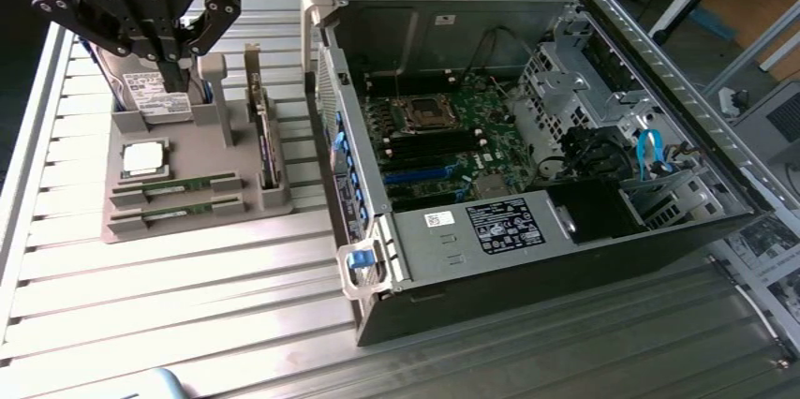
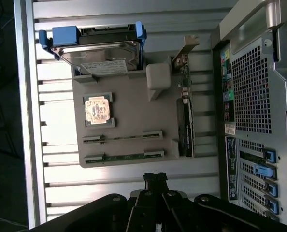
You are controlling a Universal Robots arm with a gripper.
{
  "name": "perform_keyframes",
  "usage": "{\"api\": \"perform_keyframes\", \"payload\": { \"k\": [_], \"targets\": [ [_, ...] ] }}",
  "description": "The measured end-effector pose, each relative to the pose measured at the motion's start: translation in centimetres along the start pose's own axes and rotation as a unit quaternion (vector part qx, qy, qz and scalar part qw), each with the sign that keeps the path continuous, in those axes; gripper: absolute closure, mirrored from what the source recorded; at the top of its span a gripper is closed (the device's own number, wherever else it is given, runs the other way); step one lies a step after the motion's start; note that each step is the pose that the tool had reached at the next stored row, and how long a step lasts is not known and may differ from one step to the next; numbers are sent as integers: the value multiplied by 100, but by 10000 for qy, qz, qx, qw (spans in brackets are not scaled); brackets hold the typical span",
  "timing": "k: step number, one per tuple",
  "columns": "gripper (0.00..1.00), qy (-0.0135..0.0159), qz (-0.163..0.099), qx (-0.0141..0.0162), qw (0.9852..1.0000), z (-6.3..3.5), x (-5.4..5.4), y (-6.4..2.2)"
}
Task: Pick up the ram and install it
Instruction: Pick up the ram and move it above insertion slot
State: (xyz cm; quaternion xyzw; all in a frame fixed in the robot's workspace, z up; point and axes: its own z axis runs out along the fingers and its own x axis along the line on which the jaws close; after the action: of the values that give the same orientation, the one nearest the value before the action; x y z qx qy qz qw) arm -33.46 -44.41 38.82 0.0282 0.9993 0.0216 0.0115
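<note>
Two ram sticks lie edge-up in slots of a grey parts holder (image 1: 131, 132): one ram stick (image 1: 175, 184) (image 2: 123, 137) and a second ram stick (image 1: 175, 214) (image 2: 123, 156) beside it. They are thin green boards. My gripper (image 1: 174, 86) (image 2: 155, 177) hangs high above the holder's near end, roughly over both sticks. Its fingers are shut with nothing between them. The open computer case (image 1: 500, 240) stands at the exterior view's right, with its motherboard (image 1: 437, 151) exposed.
The holder also carries a hard drive (image 2: 97, 53) in a blue bracket, a square silver CPU (image 1: 144, 157) (image 2: 97, 109) and a dark expansion card (image 1: 265, 137) (image 2: 184, 121) standing on edge. Everything rests on a ribbed metal table (image 1: 187, 296). The case's rear panel (image 2: 252, 96) is close by.
</note>
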Motion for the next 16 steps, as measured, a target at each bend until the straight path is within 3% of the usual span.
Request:
{"api": "perform_keyframes", "payload": {
  "k": [9, 16],
  "targets": [
    [89, 19, -431, -9, 9991, 0, 0, 0],
    [89, 37, -848, -14, 9964, 0, 0, 0]
  ]
}}
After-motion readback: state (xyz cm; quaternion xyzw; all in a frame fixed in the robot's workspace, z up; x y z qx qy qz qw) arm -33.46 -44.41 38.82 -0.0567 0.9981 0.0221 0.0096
